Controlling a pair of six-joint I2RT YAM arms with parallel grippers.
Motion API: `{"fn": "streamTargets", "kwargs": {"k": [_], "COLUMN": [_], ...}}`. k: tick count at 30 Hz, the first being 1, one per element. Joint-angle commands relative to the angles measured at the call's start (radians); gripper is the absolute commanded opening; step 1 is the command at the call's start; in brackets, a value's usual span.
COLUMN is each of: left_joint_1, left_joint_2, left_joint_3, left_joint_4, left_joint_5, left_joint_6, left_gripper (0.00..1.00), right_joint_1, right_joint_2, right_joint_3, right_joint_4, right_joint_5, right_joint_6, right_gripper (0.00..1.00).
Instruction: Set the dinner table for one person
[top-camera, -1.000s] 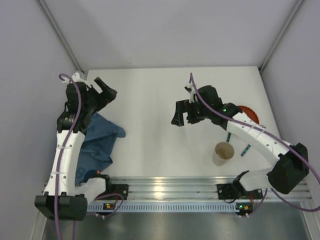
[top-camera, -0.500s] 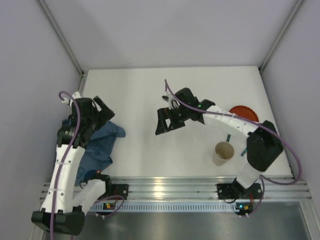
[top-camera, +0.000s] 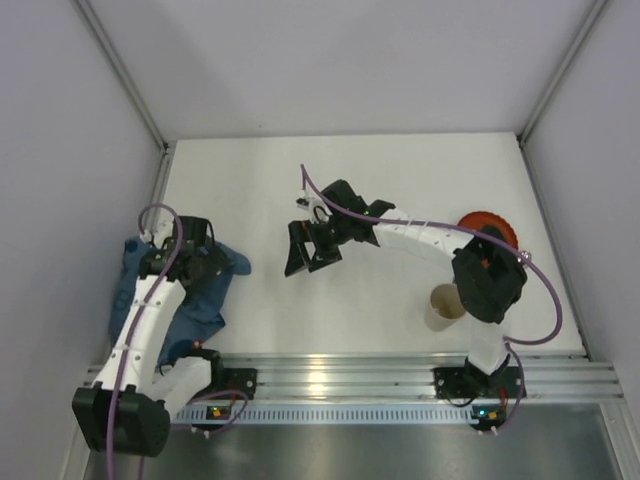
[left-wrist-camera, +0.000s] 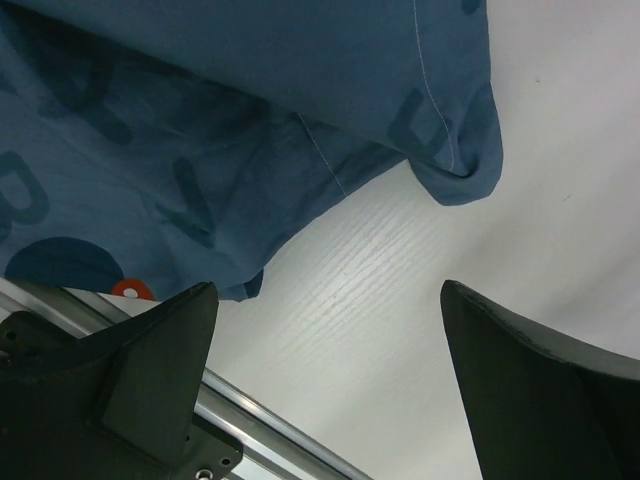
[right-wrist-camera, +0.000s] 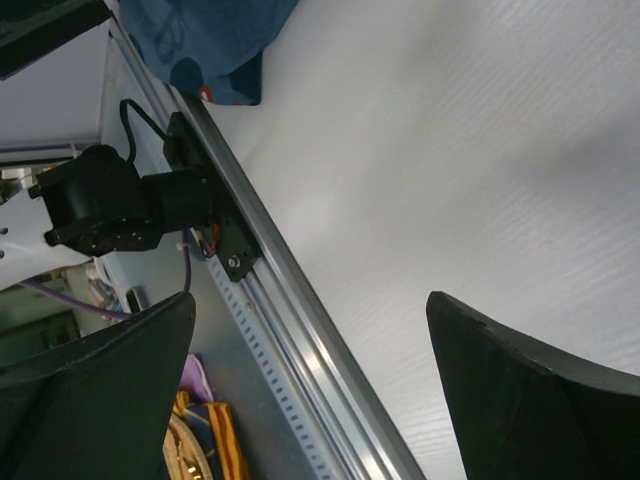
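Since the cloth (top-camera: 200, 300) lies crumpled at the near left of the table (top-camera: 400, 170), just beyond the rail (top-camera: 340, 372), the left gripper (left-wrist-camera: 328, 300) is the nearer one. It hangs over the cloth's edge, jaws wide and empty. Farther in, the right gripper (top-camera: 308, 258), equally wide and empty, hovers right of the cloth's corner, apart from it.

White dinner table (top-camera: 340, 180), crumpled blue letter-printed cloth (top-camera: 205, 300) at left, tan cup (top-camera: 445, 305) front right, red plate (top-camera: 487, 220) behind it
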Motion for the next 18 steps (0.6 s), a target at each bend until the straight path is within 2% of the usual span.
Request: {"fn": "streamTargets", "kwargs": {"k": [1, 9, 14, 18], "left_joint_1": [-0.002, 0.004, 0.009, 0.015], "left_joint_2": [0.038, 0.27, 0.404, 0.525], "left_joint_3": [0.004, -0.004, 0.007, 0.05], "left_joint_4": [0.063, 0.215, 0.338, 0.375], "left_joint_5": [-0.064, -0.139, -0.173, -0.199], "left_joint_6": [-0.09, -0.121, -0.088, -0.057], "left_gripper": [0.99, 0.98, 0.98, 0.92], "right_joint_1": [0.014, 0.003, 0.0, 0.0], "right_joint_2": [-0.098, -0.26, -0.325, -0.359], "right_joint_3": [-0.02, -0.143, -0.189, -0.196], "right_joint_4": [-0.02, -0.103, -0.161, -0.212], "right_joint_5": [0.007, 0.103, 0.152, 0.193], "right_joint_6": [-0.037, -0.077, -0.1, -0.125], "right_gripper": [1.0, 1.0, 1.0, 1.0]}}
